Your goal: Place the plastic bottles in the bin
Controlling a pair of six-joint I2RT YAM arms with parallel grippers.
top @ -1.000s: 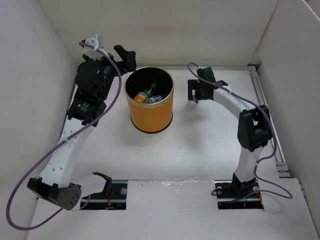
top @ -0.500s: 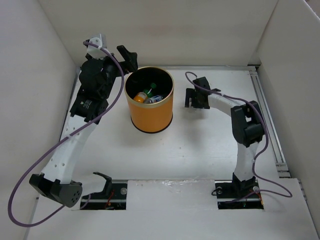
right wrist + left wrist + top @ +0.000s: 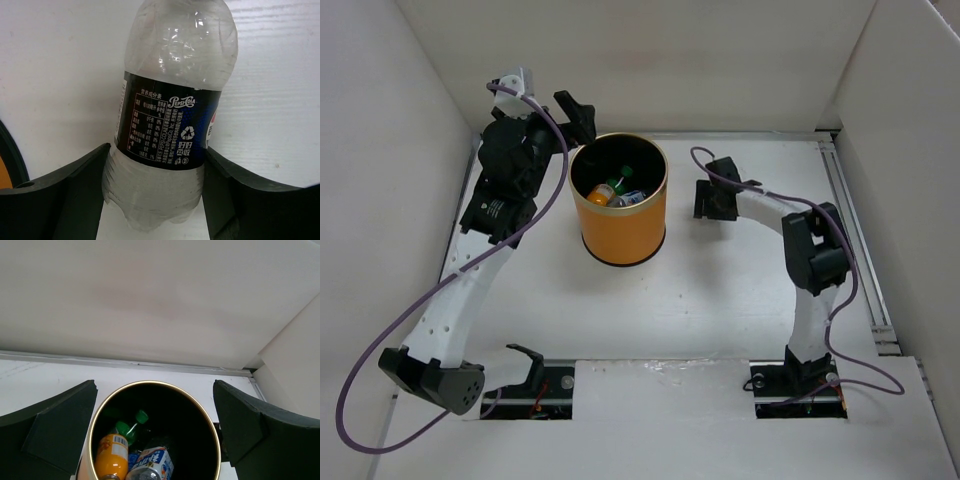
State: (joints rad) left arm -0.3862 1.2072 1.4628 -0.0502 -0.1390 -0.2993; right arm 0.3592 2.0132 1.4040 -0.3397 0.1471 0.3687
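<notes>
Orange bin (image 3: 620, 235) has some bottles (image 3: 131, 452) inside, with the left gripper (image 3: 575, 112) spread wide above it. The clear bottle (image 3: 170, 115) lies on the table just right of the bin. It's probably light, crushable and slick, so the right gripper (image 3: 155, 165) pinches its lower body gently.

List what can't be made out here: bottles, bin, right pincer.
- Clear bottle, right wrist view: its top end is cut off by the frame's upper edge. In the top view it is hidden under the right pincer.
- Grip: the fingers flank it; whether they are squeezing is unclear.
- Bin, left wrist view: the bottom edge crops the orange bottle and its neighbours, so the count is unclear. In the top view they are too small.
</notes>
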